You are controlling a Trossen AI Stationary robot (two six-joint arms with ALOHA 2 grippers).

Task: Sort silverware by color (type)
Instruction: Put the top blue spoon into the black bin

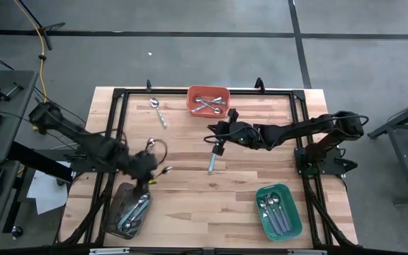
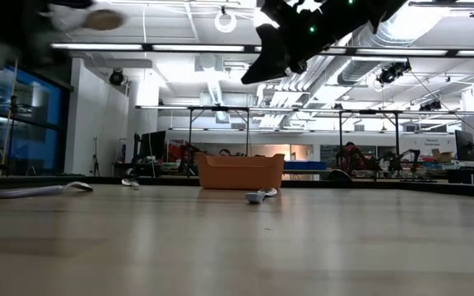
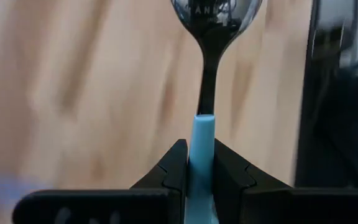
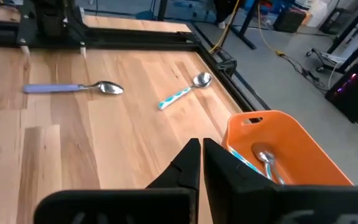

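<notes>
Left gripper [image 3: 199, 168] clamped on a blue-handled spoon [image 3: 202, 134] just above the grey tray [image 1: 113, 212], best lowered bowl-first well inside the rim before release; right gripper [image 4: 201, 163] pinched shut, empty, beside the orange tray [image 1: 193, 105].

This was a big open lab or workshop: exposed ceiling ducts [image 2: 220, 86], strip lights [image 2: 138, 47], workbenches [image 2: 220, 111] behind, cables [image 1: 42, 42] across concrete floor [image 1: 190, 57].
</notes>
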